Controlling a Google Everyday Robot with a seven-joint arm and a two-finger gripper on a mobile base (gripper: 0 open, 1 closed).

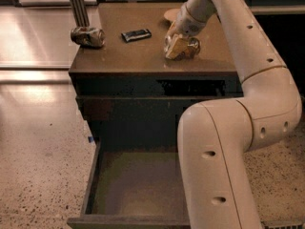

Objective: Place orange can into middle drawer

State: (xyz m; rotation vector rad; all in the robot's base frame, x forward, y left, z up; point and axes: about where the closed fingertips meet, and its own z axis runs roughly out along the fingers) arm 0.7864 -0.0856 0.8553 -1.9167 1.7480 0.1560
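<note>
The orange can (187, 47) lies on its side on the brown cabinet top (124, 56), near its right middle, one silver end facing right. My gripper (177, 45) comes down from the upper right and is shut on the can, its pale fingers (174, 47) over the can's left side. Whether the can touches the top I cannot tell. The middle drawer (90, 180) stands pulled open at the bottom of the cabinet, its flat olive-brown floor (136, 185) bare. My arm hides its right part.
A dented silvery-grey can (88, 36) lies at the cabinet top's left edge. A dark flat packet (136, 34) lies between it and the gripper. A tan round object (170, 14) sits behind the gripper. A metal pole (76, 4) stands at the back left. Speckled floor surrounds the cabinet.
</note>
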